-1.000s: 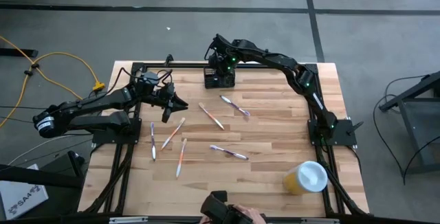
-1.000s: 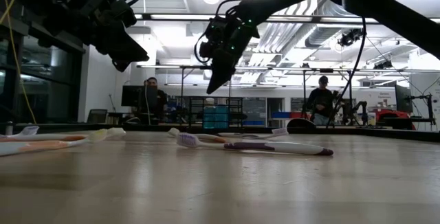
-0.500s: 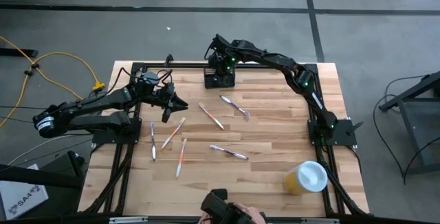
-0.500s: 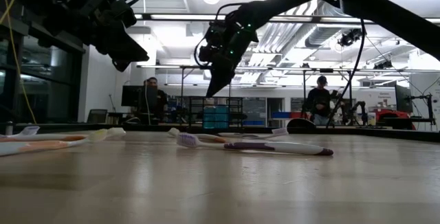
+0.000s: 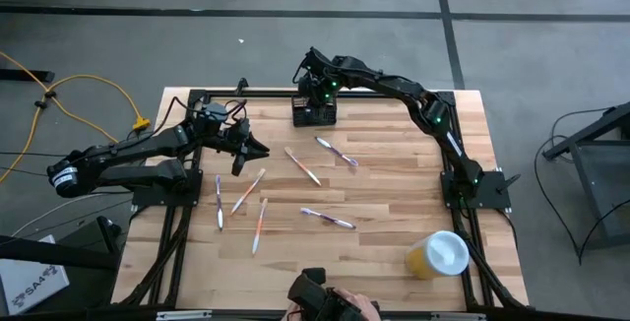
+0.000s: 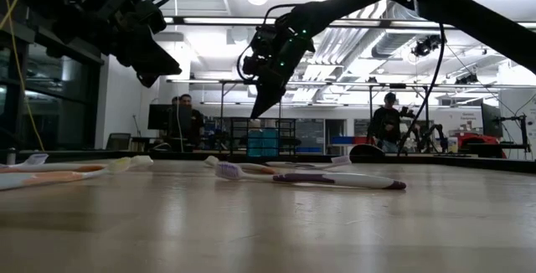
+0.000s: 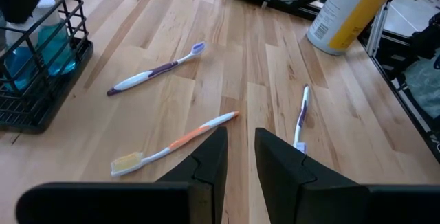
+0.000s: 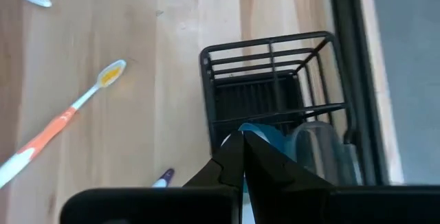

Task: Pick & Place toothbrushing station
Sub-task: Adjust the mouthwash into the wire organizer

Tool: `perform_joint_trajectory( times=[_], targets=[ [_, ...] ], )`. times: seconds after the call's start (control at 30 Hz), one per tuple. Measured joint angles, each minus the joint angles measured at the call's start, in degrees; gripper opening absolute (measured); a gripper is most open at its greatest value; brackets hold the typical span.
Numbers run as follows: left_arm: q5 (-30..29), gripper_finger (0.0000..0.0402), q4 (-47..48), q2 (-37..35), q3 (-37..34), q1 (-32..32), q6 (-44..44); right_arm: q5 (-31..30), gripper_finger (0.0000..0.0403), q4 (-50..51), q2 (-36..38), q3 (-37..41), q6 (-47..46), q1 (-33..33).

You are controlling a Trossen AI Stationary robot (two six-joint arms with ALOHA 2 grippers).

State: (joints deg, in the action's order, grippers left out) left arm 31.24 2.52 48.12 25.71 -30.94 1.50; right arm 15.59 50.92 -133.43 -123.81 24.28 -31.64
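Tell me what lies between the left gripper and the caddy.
In the high view, only bare wood separates the left gripper from the caddy; the nearest toothbrush lies beside that line, not on it.

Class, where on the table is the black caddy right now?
In the high view, the black caddy sits at the table's far edge, near the middle, directly under the right gripper, with the nearest toothbrush lying just in front of it.

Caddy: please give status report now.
Right gripper shut, above the caddy. Left gripper empty, slightly open, over the table. Toothbrushes loose, none blocking.
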Motion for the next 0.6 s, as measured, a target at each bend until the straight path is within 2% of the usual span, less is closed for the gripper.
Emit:
perform_joint_trajectory(
  times=[0.6],
  targets=[
    [0.0, 0.0071, 0.0, 0.0, 0.0, 0.0, 0.0, -3.5, 0.0002, -3.2, -0.1, 0.0, 1.1, -0.3]
  ],
)
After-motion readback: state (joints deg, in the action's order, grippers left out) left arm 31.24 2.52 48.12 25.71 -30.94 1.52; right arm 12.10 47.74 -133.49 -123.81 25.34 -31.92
